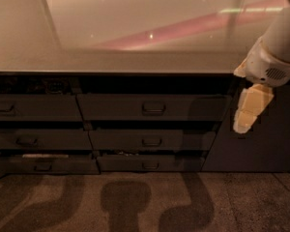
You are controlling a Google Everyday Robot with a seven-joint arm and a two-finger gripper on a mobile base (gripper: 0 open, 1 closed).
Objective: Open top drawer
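The top drawer (111, 108) sits just under the counter (135, 62) edge, its front shut or nearly so, with a small loop handle (153, 108) at its centre. My tool (251, 109) hangs well right of that handle, at about its height, before the plain panel (261, 149). It is spread. I judge the drawer rigid, wide and fairly heavy, so I'd hook the handle and pull straight out.

The pincer (249, 112) hangs just right of the top drawer (116, 108).
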